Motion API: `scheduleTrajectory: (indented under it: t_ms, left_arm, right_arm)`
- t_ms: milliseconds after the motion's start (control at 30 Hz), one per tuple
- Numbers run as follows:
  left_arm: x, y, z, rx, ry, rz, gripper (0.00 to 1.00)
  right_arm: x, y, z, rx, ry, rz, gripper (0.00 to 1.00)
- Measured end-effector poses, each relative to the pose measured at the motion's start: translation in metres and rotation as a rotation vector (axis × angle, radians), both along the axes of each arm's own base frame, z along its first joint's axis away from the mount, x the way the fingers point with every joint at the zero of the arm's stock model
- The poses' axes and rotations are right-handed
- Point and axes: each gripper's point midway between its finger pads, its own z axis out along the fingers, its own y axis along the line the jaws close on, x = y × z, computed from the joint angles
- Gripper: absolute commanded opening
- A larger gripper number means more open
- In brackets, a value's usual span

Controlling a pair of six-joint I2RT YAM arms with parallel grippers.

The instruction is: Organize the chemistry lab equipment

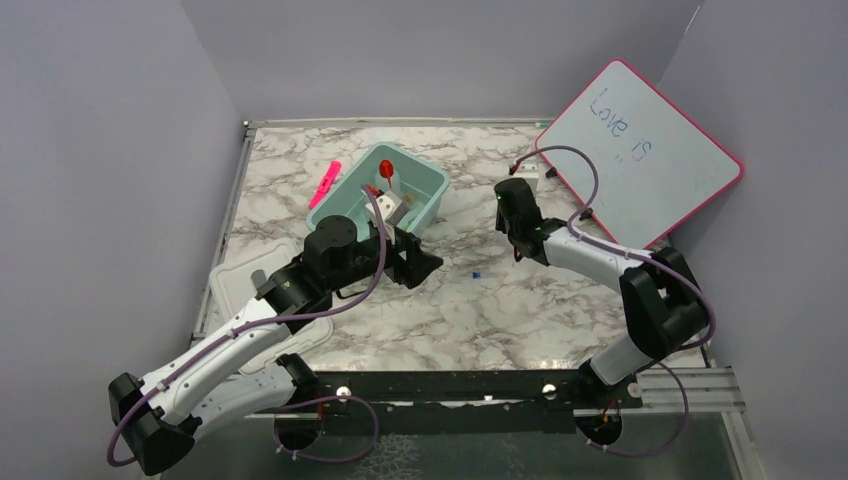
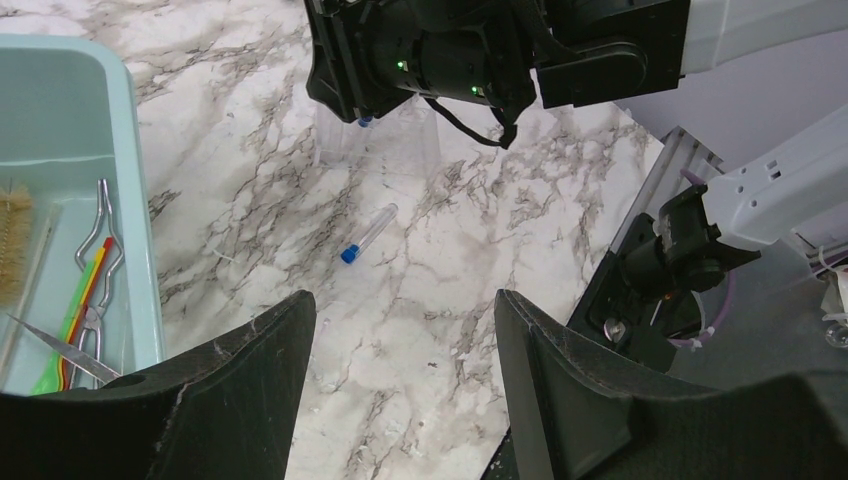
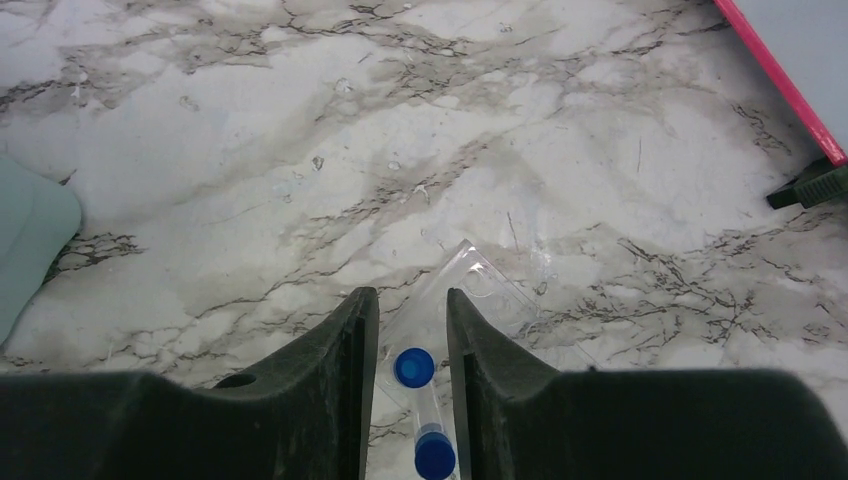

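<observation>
Two black two-finger grippers work over one marble-patterned table (image 1: pixel 500 320). Nearest, at the left edge, lies one flat white lid (image 1: pixel 232 290). The left gripper (image 2: pixel 400 310) hangs with its jaws wide apart and nothing between them, beside the near corner of the bin. One small clear tube with a blue cap (image 2: pixel 368 233) lies on its side on bare marble between the two grippers, touching neither. The right gripper (image 3: pixel 412 300) has its jaws narrow. Two blue caps (image 3: pixel 414 367) show in the slot between its fingers, over one clear see-through stand (image 3: pixel 490 290) on the table. I cannot tell whether the fingers actually pinch a tube. Farther back on the left sits one pale teal plastic bin (image 2: pixel 135 170). It holds one pair of bent-wire metal tongs (image 2: pixel 100 235), one green-handled tool (image 2: pixel 62 330) beside them, one tan-bristled wire brush (image 2: pixel 12 245) at the wall, and one red-bulbed dropper (image 1: pixel 387 168) at the far end. Just left of the bin lies one pink marker (image 1: pixel 325 183). At the far right stands one tilted pink-framed whiteboard (image 1: pixel 650 150) with handwriting on it.
</observation>
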Motion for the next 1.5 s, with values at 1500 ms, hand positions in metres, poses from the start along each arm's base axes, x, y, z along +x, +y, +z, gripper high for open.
scheduleTrajectory:
  t_ms: [1500]
  left_arm:
    - [0.0,0.0,-0.003,0.007,0.006,0.0,0.69]
  right_arm:
    - [-0.026,0.01,0.026,0.083,0.076,0.103,0.3]
